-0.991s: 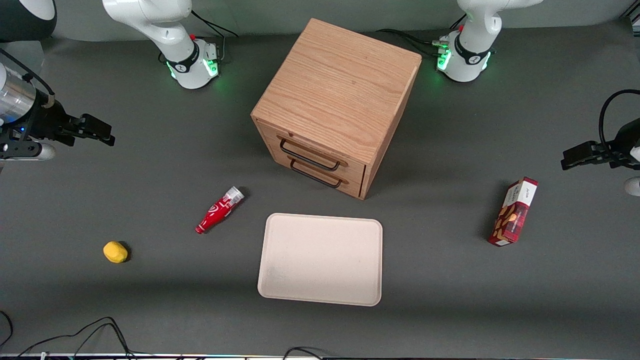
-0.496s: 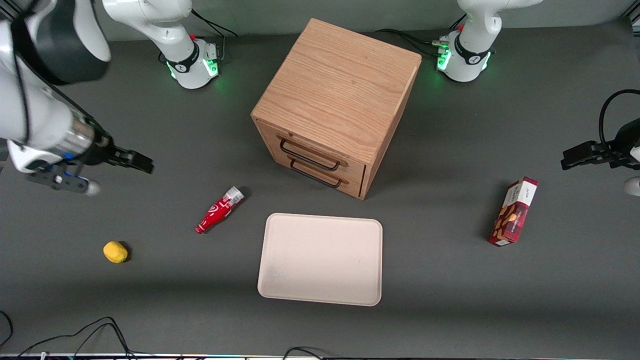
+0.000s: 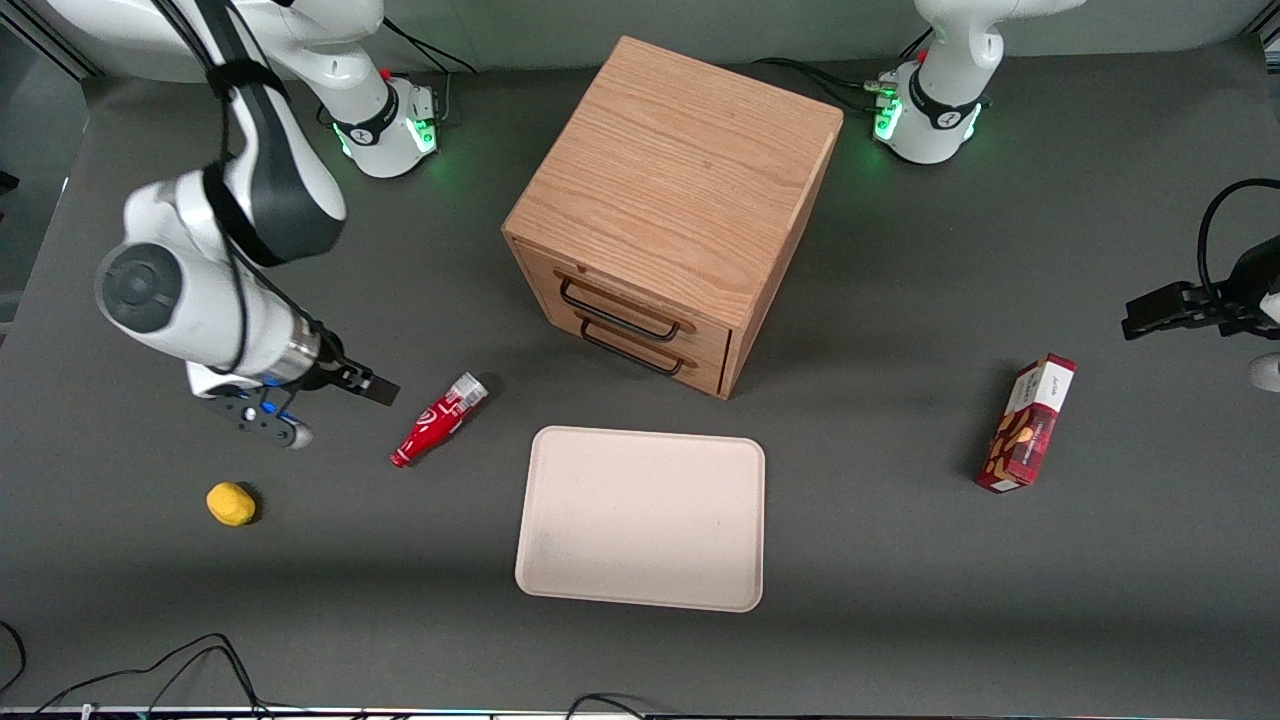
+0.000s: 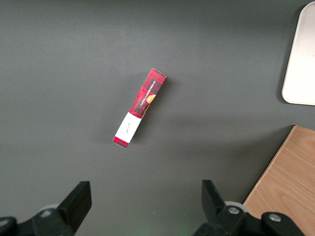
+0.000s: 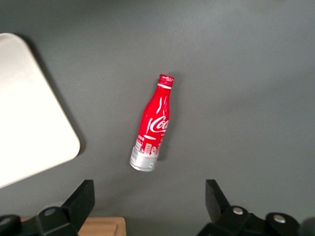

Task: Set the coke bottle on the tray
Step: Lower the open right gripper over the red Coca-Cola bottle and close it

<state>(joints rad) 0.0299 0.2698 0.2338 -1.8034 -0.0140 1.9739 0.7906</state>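
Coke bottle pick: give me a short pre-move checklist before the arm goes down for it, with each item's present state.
1. Gripper open: ok; in the wrist view the fingers stand wide apart.
2. Gripper empty: ok; nothing sits between the fingers.
3. Coke bottle in the wrist camera's sight: ok; it lies on its side on the table, whole length visible.
4. Gripper centred over the bottle: not ok; in the front view it is beside the coke bottle, toward the working arm's end.
5. Bottle free of neighbours: ok; apart from the tray and the yellow object.
6. Tray free to receive it: ok; nothing lies on it.
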